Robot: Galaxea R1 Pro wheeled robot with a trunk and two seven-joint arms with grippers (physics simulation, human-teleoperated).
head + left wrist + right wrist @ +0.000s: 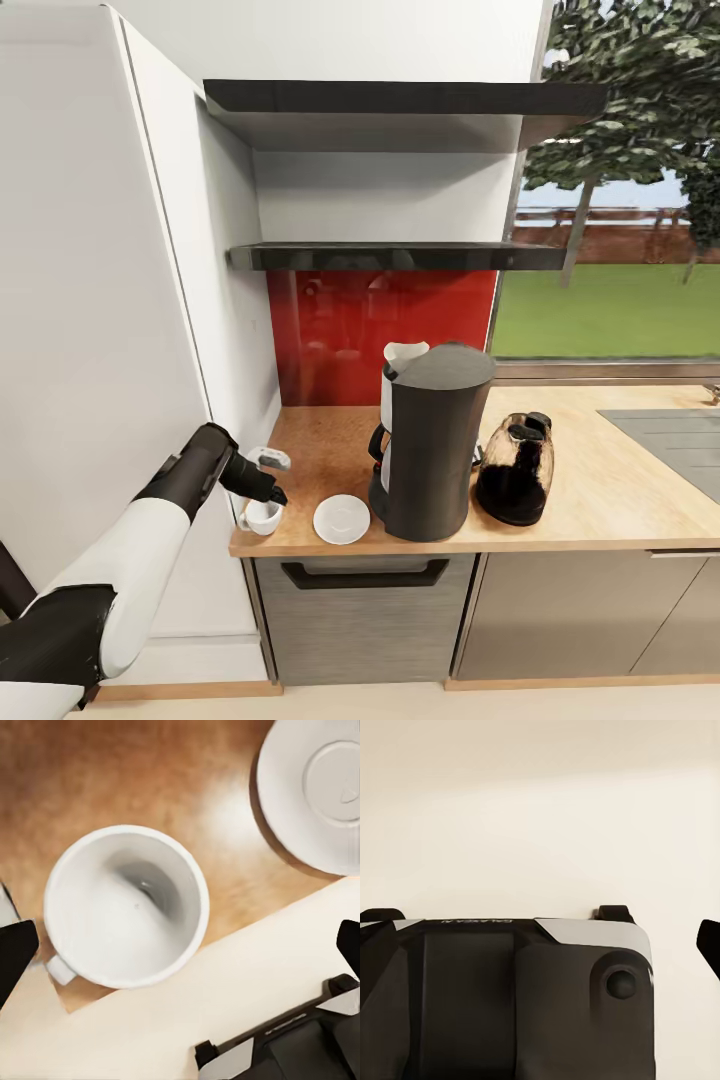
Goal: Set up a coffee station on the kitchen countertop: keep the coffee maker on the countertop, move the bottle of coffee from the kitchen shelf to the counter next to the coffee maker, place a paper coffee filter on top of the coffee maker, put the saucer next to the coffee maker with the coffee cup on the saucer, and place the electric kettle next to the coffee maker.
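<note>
A white coffee cup [262, 517] stands at the counter's front left corner, empty and upright in the left wrist view [126, 906]. My left gripper [266, 478] hovers just above it, open, its fingertips [15, 954] wide on either side of the cup and not touching it. The white saucer [341, 519] lies bare between the cup and the dark grey coffee maker [435, 440]. A white paper filter [403, 355] pokes up from the coffee maker's top. An amber bottle of coffee [515, 470] with a black lid sits just right of the machine. My right gripper [544, 945] hangs open over the floor.
A tall white cabinet [90, 300] stands close to the left of the cup. Two dark shelves [400, 255] hang above a red backsplash [380, 335]. A sink [675, 435] lies at the counter's right. The right wrist view looks down on the robot's dark base [510, 997] and cream floor.
</note>
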